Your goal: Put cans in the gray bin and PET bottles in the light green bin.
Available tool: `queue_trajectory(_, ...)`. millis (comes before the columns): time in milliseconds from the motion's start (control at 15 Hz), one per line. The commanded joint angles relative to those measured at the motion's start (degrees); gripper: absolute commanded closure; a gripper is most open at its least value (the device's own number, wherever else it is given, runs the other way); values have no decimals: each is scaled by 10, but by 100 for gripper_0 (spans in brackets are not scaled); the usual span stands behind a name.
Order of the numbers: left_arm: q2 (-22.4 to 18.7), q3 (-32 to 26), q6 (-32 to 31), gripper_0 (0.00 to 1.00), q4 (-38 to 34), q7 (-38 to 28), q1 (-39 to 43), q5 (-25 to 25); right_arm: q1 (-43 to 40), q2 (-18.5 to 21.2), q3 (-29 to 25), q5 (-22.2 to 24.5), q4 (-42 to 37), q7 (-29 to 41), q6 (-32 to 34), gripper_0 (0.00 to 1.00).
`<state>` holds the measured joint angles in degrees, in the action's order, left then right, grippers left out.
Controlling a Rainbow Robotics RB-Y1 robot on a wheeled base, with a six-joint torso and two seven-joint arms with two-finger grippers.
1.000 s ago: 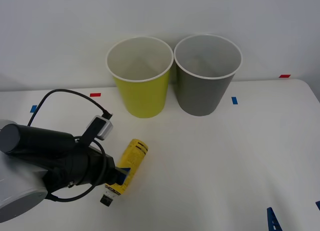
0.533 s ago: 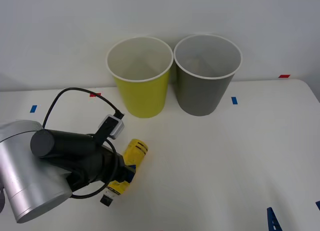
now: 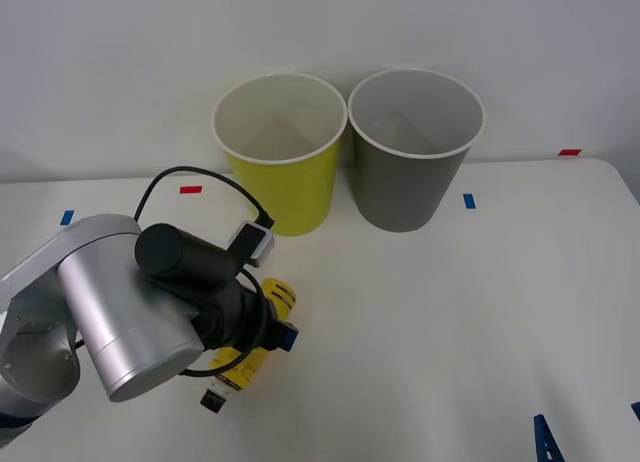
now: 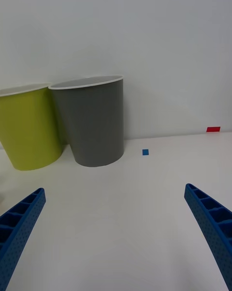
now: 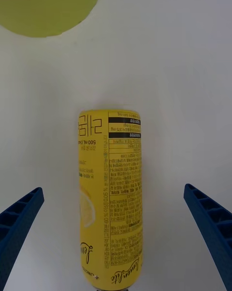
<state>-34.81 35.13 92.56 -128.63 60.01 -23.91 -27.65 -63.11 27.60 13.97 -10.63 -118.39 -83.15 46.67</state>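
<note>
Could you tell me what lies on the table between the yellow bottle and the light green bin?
Nothing: in the left wrist view, bare white table separates the yellow bottle from the light green bin.

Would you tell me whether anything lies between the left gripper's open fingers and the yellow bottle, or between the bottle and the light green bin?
Nothing visible does. The left gripper straddles the PET bottle, fingers open, with bare table either side. Bare table also separates the bottle from the light green bin.
</note>
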Motion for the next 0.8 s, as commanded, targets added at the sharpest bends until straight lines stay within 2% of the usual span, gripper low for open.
queue_trajectory(67,20,-1,6,0,22,7,-11,0,0,0,0,0,0,0,0,0)
queue_trajectory(200,33,-1,17,0,32,8,-16,4,0,0,0,0,0,0,0,0)
queue_trajectory(800,26,-23,16,0,26,9,-17,25,0,0,0,0,0,0,0,0)
